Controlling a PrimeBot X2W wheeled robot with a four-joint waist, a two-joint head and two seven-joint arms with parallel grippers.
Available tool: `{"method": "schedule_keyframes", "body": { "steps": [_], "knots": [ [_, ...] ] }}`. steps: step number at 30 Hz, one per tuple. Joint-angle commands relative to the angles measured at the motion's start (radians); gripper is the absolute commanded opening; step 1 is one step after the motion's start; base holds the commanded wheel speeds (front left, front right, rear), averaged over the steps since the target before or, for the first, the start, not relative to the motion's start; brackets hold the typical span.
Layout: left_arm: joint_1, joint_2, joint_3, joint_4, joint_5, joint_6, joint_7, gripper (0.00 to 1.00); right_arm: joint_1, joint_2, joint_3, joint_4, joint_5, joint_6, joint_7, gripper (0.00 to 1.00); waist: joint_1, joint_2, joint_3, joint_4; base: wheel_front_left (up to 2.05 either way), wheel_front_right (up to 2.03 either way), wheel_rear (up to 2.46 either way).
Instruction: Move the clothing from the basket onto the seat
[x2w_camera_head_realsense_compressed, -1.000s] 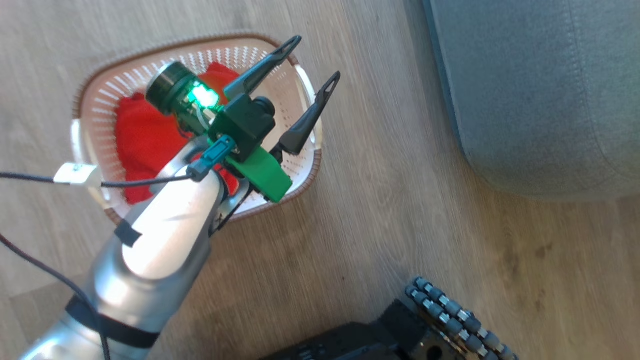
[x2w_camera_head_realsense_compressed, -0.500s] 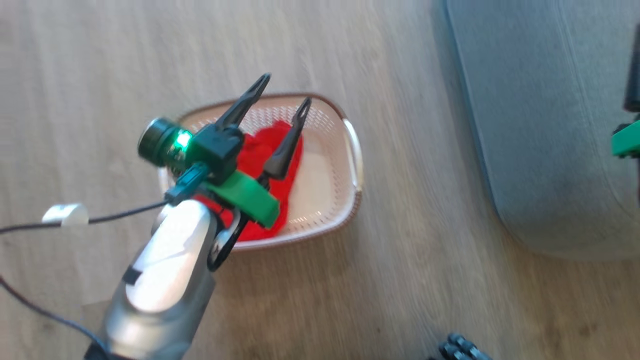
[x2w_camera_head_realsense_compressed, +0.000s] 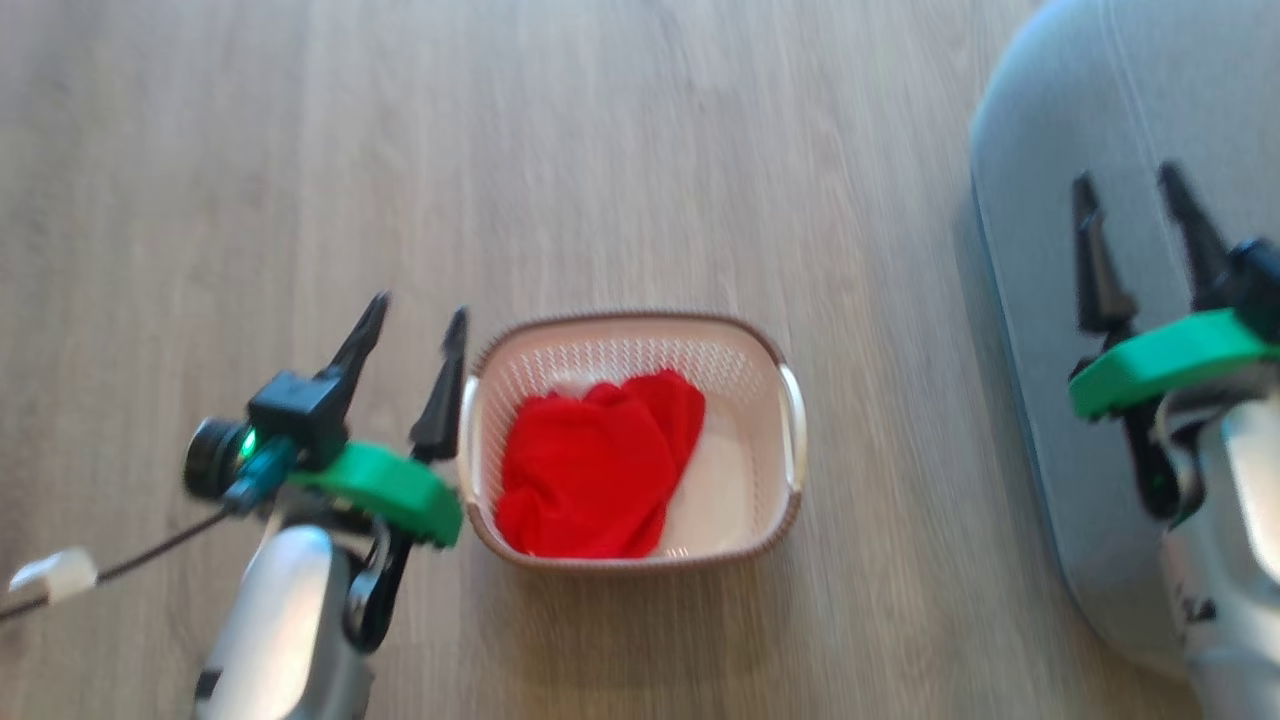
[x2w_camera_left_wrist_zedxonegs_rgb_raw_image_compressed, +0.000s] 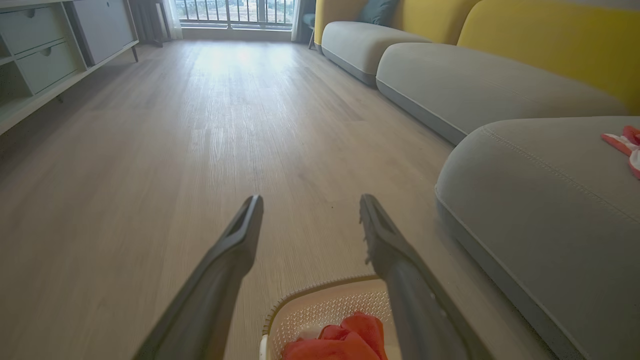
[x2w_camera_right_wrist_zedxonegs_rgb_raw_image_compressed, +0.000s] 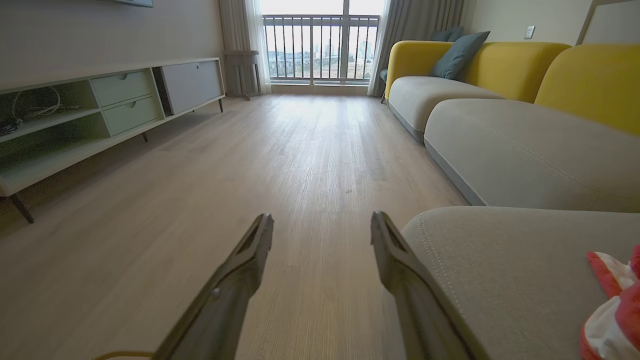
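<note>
As they drew off the basket (x2w_camera_head_realsense_compressed: 620, 318) to its nine o'clock, my left fingers (x2w_camera_head_realsense_compressed: 419, 307) stood wide and empty, like my right fingers (x2w_camera_head_realsense_compressed: 1125, 175); the red garment (x2w_camera_head_realsense_compressed: 590, 470) inside still awaited moving.

The head camera looks almost straight down from well above onto the wooden floor (x2w_camera_head_realsense_compressed: 640, 150), with the basket (x2w_camera_head_realsense_compressed: 630, 318) mid-frame and the seat (x2w_camera_head_realsense_compressed: 1030, 300) at the right edge. The left wrist camera sits low, just above the basket's rim, facing along the floor towards the balcony window (x2w_camera_left_wrist_zedxonegs_rgb_raw_image_compressed: 235, 12). The right wrist camera faces the same way, low over the seat's corner. Both wrist views share floor, sofa cushions (x2w_camera_right_wrist_zedxonegs_rgb_raw_image_compressed: 500, 145) and window. The head and left wrist views share the basket.
</note>
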Motion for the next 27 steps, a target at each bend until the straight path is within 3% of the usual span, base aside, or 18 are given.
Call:
{"method": "schedule_keyframes", "body": {
  "steps": [1,17,27],
  "knots": [
    [0.023,0.002,0.072,-0.023,-0.001,0.007,-0.005,1.00,0.034,0.009,0.023,-0.016,0.014,0.000,-0.006,1.00,0.0001,-0.0001,-0.089,0.056,0.00,0.00,0.00],
    [0.194,-0.006,0.273,-0.068,0.051,0.034,-0.005,1.00,0.187,0.081,0.046,-0.048,0.019,0.000,-0.006,1.00,0.0001,-0.0001,-0.200,0.066,0.00,0.00,0.00],
    [0.275,-0.010,0.317,-0.129,0.061,0.054,-0.005,1.00,0.262,0.106,0.082,-0.067,0.016,0.000,-0.006,1.00,0.0001,-0.0001,-0.233,0.058,0.00,0.00,0.00]
  ]
}}
